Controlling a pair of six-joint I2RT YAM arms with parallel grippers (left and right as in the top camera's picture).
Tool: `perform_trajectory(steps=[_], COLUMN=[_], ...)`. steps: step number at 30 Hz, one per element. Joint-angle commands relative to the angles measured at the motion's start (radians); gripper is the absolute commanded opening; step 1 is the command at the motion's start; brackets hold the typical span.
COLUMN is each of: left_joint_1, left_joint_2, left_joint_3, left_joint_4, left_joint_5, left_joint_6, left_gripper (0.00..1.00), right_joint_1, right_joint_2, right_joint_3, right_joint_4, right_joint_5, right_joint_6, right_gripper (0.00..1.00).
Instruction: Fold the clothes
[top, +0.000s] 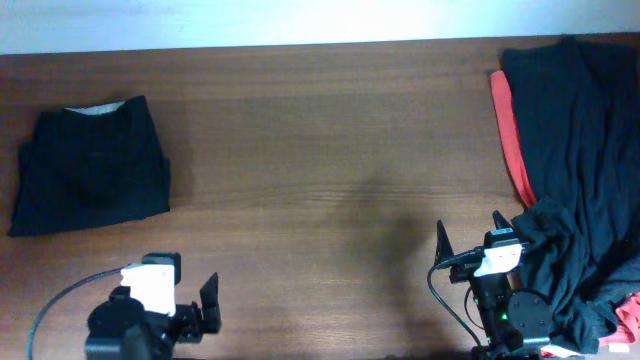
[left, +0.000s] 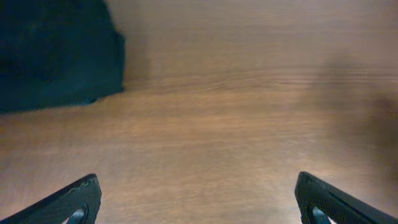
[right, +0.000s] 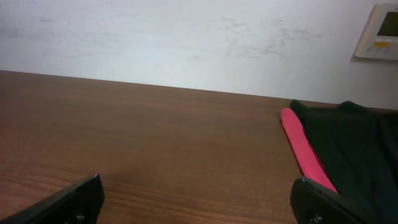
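Observation:
A pile of black clothes (top: 575, 150) lies at the table's right edge, with a red garment (top: 512, 140) showing along its left side and again at the bottom right corner. The right wrist view shows the red garment (right: 305, 149) and black cloth (right: 354, 143) ahead to the right. My right gripper (top: 470, 235) is open and empty, just left of the pile's near end; its fingers (right: 198, 186) frame bare wood. My left gripper (top: 185, 300) is open and empty at the front left, with its fingers (left: 198, 186) over bare wood.
A folded dark navy garment (top: 90, 170) with a pale strip at its far edge lies at the far left; its corner shows in the left wrist view (left: 56, 56). A white wall (right: 186, 37) with a wall panel (right: 377, 31) stands behind the wooden table (top: 320, 180).

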Motion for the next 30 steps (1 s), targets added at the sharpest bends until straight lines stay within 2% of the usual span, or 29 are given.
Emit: perform_trajectory(steps=[1,5,11,15,19,30], left_joint_1=[0.036,0.037,0.036,0.036,0.037,0.036], left_joint_2=[-0.077,-0.208,-0.351,-0.350,-0.350,-0.349], left_joint_3=[-0.176,-0.406,-0.618,-0.779,-0.774,-0.773], left_joint_4=[0.156,0.423,0.748,1.111,1.019,1.019], left_joint_5=[-0.021,-0.021,-0.036,-0.031,-0.017,-0.006], left_joint_6=[-0.005,-0.006,-0.005,-0.006,0.029,0.028], left_gripper=[0.99,0.99,0.99,0.99,0.99,0.99], right_joint_1=[0.007,0.007,0.007,0.007,0.007,0.007], right_joint_2=[-0.011,-0.010,-0.011,-0.011,-0.011,-0.011], right_joint_3=[-0.005,-0.005,-0.005,-0.005,-0.005,-0.005], right_joint_4=[-0.007,-0.007,-0.007,-0.007,-0.007,-0.007], right_joint_5=[0.009,0.009,0.009,0.009,0.009,0.009], right_joint_6=[-0.003,-0.003,-0.003,-0.003,-0.003,-0.003], right_gripper=[0.99,0.99,0.99,0.99,0.99,0.99])
